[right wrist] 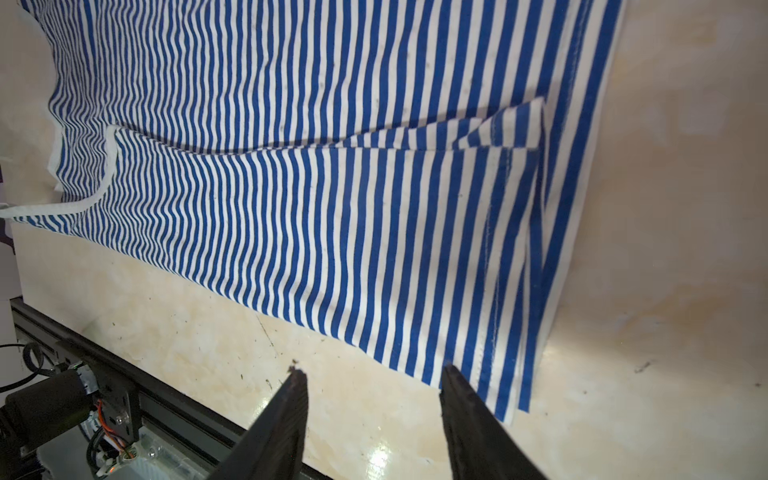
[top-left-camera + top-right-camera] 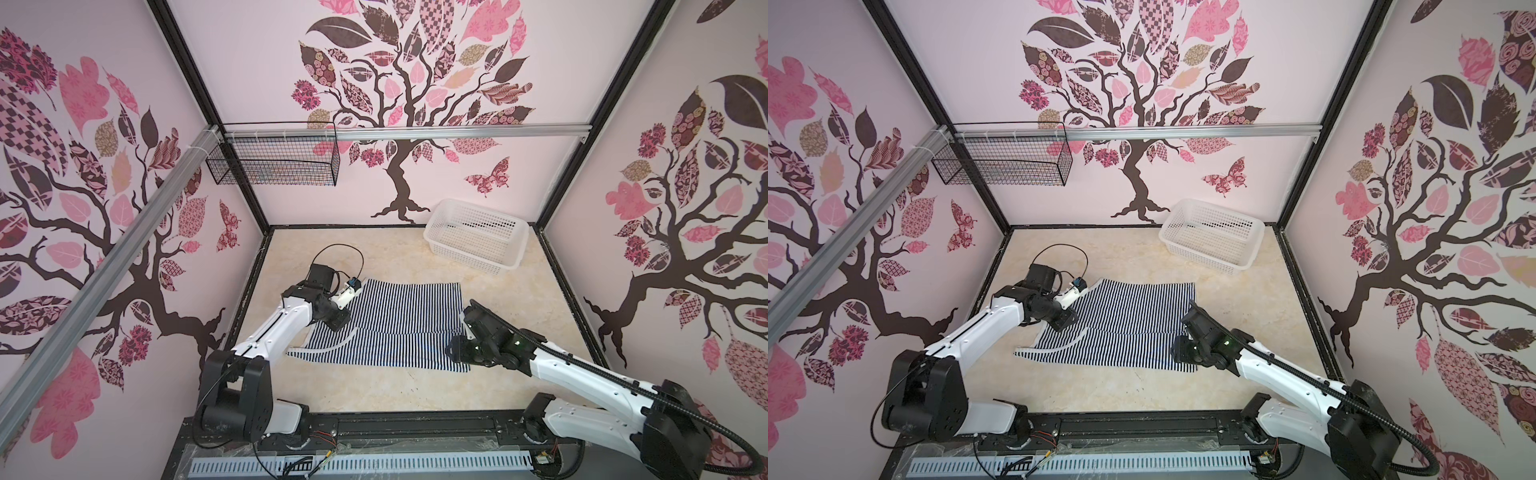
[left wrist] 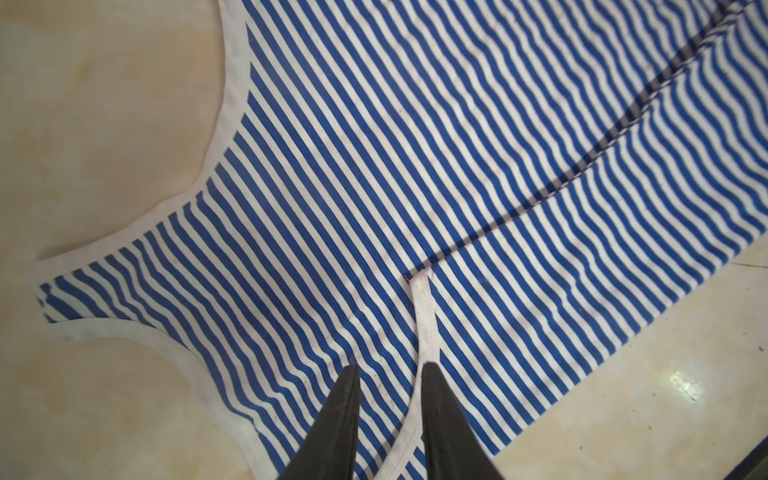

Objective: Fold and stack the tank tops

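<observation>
With left gripper (image 3: 390,368) parted, empty, above the armhole binding (image 3: 424,316) and right gripper (image 1: 374,374) parted, empty, beside the hem corner (image 1: 511,395), move down and close on the cloth; avoid dragging the half-folded tank top (image 2: 395,316) lying mid-table (image 2: 374,395).

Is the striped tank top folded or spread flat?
Partly folded: the tank top lies flat on the table, its near long side turned over onto the body, the layered edge visible in both wrist views.
</observation>
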Robot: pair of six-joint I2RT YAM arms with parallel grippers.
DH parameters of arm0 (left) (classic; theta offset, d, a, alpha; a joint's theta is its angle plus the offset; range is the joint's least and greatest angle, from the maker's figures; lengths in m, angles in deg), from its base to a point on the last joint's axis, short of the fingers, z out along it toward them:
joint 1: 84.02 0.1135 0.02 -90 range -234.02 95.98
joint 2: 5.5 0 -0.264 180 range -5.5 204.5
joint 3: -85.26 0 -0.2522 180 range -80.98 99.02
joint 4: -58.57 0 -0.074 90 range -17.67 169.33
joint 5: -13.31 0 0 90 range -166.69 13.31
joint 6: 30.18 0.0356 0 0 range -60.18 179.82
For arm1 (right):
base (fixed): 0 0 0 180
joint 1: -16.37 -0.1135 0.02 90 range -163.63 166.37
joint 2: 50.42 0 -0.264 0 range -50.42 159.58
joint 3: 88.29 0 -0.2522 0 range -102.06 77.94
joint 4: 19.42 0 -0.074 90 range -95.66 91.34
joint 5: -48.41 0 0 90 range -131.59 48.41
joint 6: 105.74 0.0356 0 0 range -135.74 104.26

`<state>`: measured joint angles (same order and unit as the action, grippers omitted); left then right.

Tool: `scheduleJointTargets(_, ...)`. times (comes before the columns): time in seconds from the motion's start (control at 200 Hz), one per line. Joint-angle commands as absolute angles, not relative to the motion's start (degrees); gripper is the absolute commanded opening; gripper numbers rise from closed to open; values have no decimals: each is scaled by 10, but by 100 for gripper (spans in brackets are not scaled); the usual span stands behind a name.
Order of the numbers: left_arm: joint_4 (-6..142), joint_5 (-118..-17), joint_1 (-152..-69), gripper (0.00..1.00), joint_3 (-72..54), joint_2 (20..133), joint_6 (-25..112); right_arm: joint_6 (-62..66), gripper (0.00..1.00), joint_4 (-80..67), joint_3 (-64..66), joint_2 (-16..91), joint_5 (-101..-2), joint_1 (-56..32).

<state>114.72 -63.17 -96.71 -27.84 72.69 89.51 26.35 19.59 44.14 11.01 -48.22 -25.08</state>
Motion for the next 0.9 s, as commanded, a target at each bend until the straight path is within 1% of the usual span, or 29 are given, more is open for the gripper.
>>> scheduleJointTargets(0.0, 1189, -598, -973, 28, -302, 707, 919, 264, 51, 204, 424, 123, -472, -254)
scheduleJointTargets(0.25, 1167, -627, -973, 23, -355, 722, 959, 264, 43, 152, 426, 189, -477, -254)
scheduleJointTargets(0.455, 1124, -661, -973, 21, -388, 759, 977, 268, 41, 120, 440, 228, -478, -254)
scheduleJointTargets(0.701, 1090, -687, -973, 20, -415, 790, 995, 275, 41, 103, 473, 243, -478, -254)
scheduleJointTargets(0.896, 1110, -688, -973, 20, -422, 787, 1021, 288, 41, 98, 502, 235, -482, -257)
